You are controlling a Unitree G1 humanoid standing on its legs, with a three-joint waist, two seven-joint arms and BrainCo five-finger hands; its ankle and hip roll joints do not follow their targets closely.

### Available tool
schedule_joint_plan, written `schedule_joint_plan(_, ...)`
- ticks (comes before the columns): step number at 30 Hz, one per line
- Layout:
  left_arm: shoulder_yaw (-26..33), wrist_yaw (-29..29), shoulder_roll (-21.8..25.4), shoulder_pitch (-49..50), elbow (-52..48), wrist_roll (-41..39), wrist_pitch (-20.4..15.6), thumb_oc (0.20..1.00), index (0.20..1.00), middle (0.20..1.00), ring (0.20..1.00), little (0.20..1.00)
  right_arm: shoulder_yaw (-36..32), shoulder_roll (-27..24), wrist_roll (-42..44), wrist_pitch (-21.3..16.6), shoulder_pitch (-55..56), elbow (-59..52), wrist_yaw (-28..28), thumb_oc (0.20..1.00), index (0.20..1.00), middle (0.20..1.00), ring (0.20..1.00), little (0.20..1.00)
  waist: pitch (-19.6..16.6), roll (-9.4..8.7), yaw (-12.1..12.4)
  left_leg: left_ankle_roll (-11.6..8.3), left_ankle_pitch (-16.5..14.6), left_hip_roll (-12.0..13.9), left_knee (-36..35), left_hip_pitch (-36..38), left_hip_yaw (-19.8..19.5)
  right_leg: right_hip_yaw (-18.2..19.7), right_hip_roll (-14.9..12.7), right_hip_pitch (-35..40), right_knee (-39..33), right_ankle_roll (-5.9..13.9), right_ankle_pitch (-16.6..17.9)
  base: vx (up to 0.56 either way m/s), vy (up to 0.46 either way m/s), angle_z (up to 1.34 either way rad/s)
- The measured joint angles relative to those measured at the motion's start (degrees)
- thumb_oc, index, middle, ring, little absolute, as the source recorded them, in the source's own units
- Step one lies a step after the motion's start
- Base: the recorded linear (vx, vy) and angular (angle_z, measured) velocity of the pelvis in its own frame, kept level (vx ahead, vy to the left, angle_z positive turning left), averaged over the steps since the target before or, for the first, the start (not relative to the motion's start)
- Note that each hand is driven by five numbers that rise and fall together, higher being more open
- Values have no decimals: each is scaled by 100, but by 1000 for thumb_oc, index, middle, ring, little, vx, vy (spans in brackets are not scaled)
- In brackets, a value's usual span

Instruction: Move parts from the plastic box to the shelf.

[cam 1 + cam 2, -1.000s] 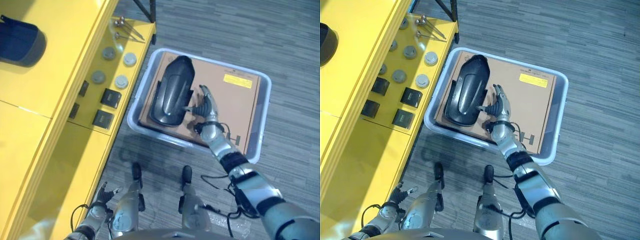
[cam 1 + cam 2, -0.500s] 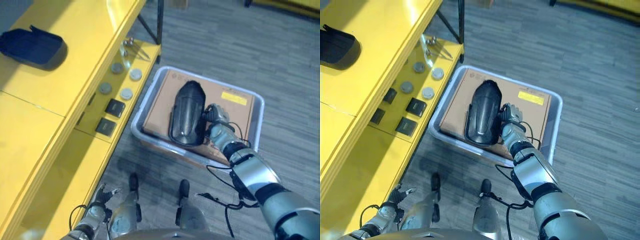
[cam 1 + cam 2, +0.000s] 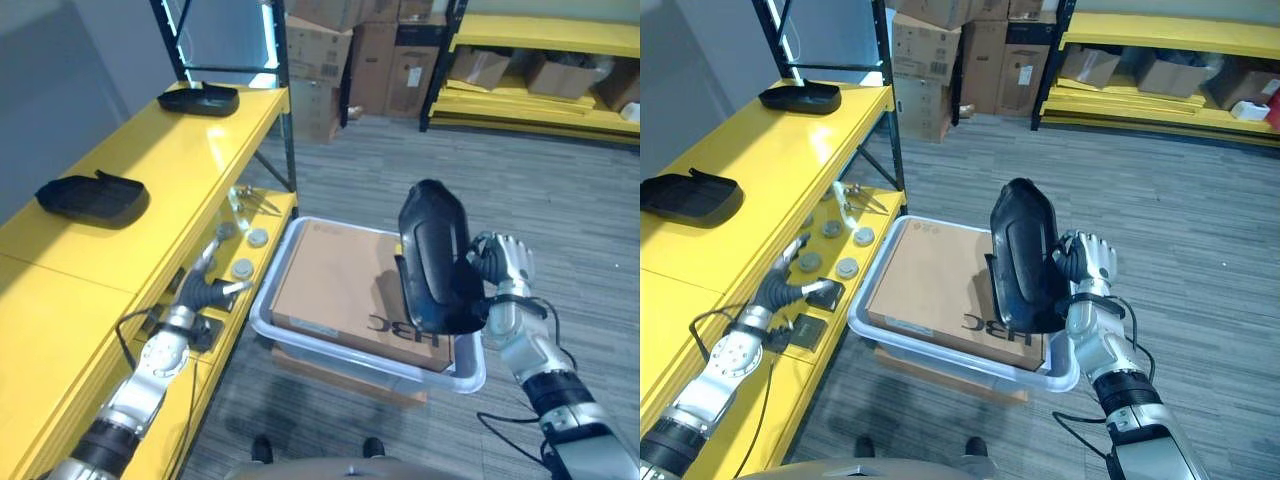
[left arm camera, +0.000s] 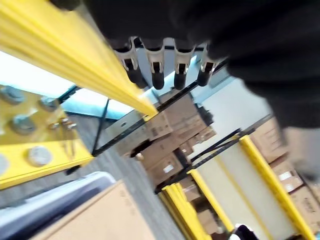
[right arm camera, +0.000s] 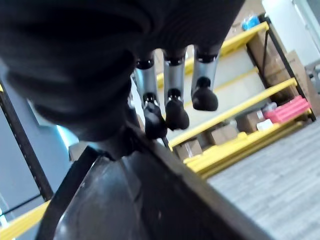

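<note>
Right hand (image 3: pixel 1087 262) grips the glossy black moulded plastic part (image 3: pixel 1024 257) (upright); left hand (image 3: pixel 201 291) relaxed, fingers straight.

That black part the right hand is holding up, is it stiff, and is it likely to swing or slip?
The black part probably is rigid: it keeps its moulded shape held upright above the plastic box. The right hand grips one edge, so it may pivot. Its glossy surface looks slippery.

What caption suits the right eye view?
Right hand lifts a black part above the cardboard-filled plastic box beside the yellow shelf.
</note>
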Motion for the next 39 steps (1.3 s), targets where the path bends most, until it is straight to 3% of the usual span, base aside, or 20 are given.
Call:
schedule_joint_plan(2, -11, -177, -404, -19, -114, -200, 20, 1000, 1000, 1000, 1000, 1000, 2, 9, -13, -16, 16, -519, 7, 200, 200, 200, 200, 200, 4, -6, -40, 16, -12, 3, 0, 30, 55, 50, 1, -5, -1, -8, 7, 2, -38, -10)
schedule_joint_plan(5, -123, -260, -604, -27, -109, -685, 84, 1000, 1000, 1000, 1000, 1000, 1, 9, -246, -65, 11, -964, 4, 200, 200, 200, 200, 200, 1, -30, -94, 15, -12, 1, 0, 38, 64, 59, -2, -2, 0, -10, 9, 1, -11, -2)
schedule_joint_plan(7, -420, -500, -883, -194, 24, -1727, 287, 1000, 1000, 1000, 1000, 1000, 46, 27, -468, -185, 1, -1360, 25, 200, 200, 200, 200, 200, -17, -75, -161, 35, -26, -4, 4, 52, 73, 77, -7, 1, 0, -10, 9, 0, 0, 0)
schedule_joint_plan(8, -477, -544, -972, -288, 70, -1837, 324, 1000, 1000, 1000, 1000, 1000, 52, 29, -501, -207, 2, -1467, 31, 200, 200, 200, 200, 200, -18, -80, -169, 35, -26, -7, 3, 54, 76, 82, -9, 2, 0, -9, 10, 0, 0, 0)
schedule_joint_plan(10, -865, -668, -1005, -687, 179, -2421, 423, 1000, 1000, 1000, 1000, 1000, 71, 32, -686, -249, 2, -1896, 89, 200, 200, 200, 200, 200, -10, -96, -243, 7, -3, -13, 1, 87, 85, 94, -10, 40, 4, -10, 23, 0, 0, 0)
schedule_joint_plan(15, -1017, -687, -1062, -979, 364, -3079, 503, 1000, 1000, 1000, 1000, 1000, 201, 128, -687, -341, 1, -2450, 91, 200, 200, 200, 200, 200, -16, -107, -400, 20, -44, -5, 0, 225, 222, 203, -11, 91, 0, -5, 16, -1, -1, -15)
schedule_joint_plan(22, -1392, -687, -1043, -1140, 341, -4165, 571, 1000, 1000, 1000, 1000, 1000, 1189, 485, -681, -611, -208, -2892, 240, 200, 200, 200, 200, 200, -17, -107, -424, 32, -54, -5, 0, 240, 252, 252, -12, 84, 0, -10, 28, -4, 1, -1)
schedule_joint_plan(31, -1460, -587, -880, -1337, 369, -4420, 621, 1000, 1000, 1000, 1000, 1000, 1633, 672, -647, -701, -795, -2952, 489, 200, 200, 200, 200, 200, -13, -117, -398, 14, -45, -8, 1, 240, 260, 259, -13, 85, 3, -10, 28, 0, 0, 0)
schedule_joint_plan(32, -1463, -587, -820, -1336, 369, -4443, 630, 787, 787, 787, 787, 787, 1686, 685, -594, -702, -821, -3060, 495, 200, 200, 200, 200, 200, -12, -117, -400, 14, -45, -8, 1, 240, 260, 258, -13, 84, 3, -10, 28, 0, 0, 0)
schedule_joint_plan(33, -1473, -580, -827, -1336, 369, -4520, 641, 200, 200, 200, 200, 200, 1792, 752, -454, -715, -834, -3310, 497, 200, 200, 200, 200, 200, -12, -118, -401, 14, -45, -8, 1, 240, 260, 255, -12, 85, 16, -10, 28, 0, 0, 0)
schedule_joint_plan(39, -1441, -373, -1068, -1390, 368, -4824, 636, 200, 200, 200, 200, 200, 1928, 981, -315, -953, -848, -3808, 575, 200, 200, 200, 200, 200, -58, -209, -482, 12, -44, -8, 4, 246, 272, 260, -13, 79, 12, -9, 28, -2, -3, -1)
